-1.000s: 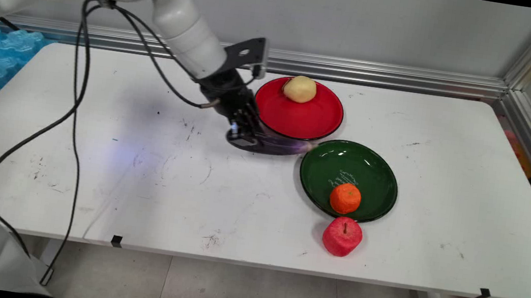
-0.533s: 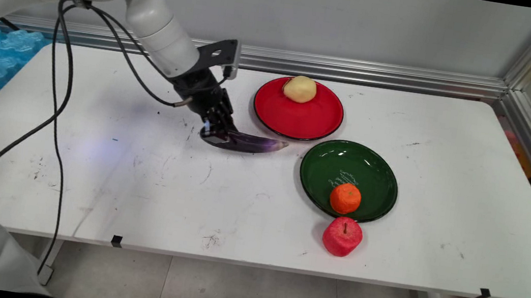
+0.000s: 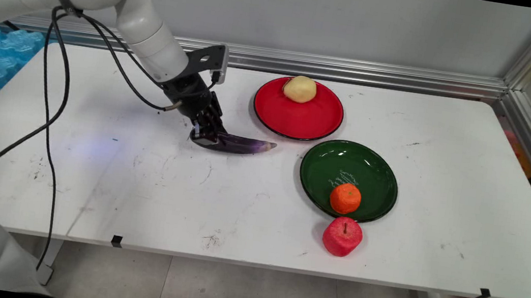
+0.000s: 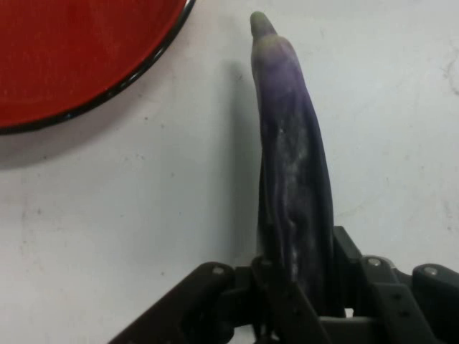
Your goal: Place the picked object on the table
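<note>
The black two-finger claw (image 3: 206, 134) is closed on the blunt end of a long, glossy purple eggplant (image 3: 238, 144), whose axis runs toward 3 o'clock low over the white table (image 3: 136, 193) (round red plate (image 3: 300, 117) near its tip).

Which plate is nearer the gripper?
The red plate, holding the potato; the green plate lies farther from the gripper.

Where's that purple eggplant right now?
In the main view the eggplant is held just above the table left of centre, its blunt end in the end effector, its tip pointing toward the green plate.
</note>
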`<state>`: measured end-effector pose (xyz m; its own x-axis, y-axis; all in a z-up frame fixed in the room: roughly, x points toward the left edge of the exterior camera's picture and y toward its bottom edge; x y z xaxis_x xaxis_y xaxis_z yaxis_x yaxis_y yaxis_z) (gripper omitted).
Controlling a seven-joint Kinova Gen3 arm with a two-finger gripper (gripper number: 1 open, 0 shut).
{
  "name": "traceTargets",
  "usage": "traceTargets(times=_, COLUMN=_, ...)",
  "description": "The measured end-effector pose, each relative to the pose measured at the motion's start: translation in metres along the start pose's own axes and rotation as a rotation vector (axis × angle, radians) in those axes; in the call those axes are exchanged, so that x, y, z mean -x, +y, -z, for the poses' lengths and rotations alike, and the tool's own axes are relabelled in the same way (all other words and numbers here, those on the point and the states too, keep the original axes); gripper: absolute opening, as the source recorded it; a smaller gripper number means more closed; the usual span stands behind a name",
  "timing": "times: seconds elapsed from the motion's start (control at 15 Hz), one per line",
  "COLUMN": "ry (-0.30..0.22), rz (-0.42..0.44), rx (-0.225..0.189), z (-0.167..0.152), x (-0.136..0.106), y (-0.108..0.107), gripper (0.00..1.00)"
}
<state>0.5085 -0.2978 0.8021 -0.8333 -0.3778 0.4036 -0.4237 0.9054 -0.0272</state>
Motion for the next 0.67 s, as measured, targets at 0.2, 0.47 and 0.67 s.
traceTargets(times=0.2, ry=0.008, rz=0.013, rx=0.001, z=-0.006, x=0.003, y=0.0, gripper=0.0)
traceTargets(times=0.47, ry=0.019, rz=0.028, rx=-0.001, z=-0.012, x=0.005, y=0.001, gripper=0.0)
traceTargets(times=0.67, ry=0.027, rz=0.036, rx=-0.002, z=-0.016, x=0.005, y=0.001, gripper=0.0)
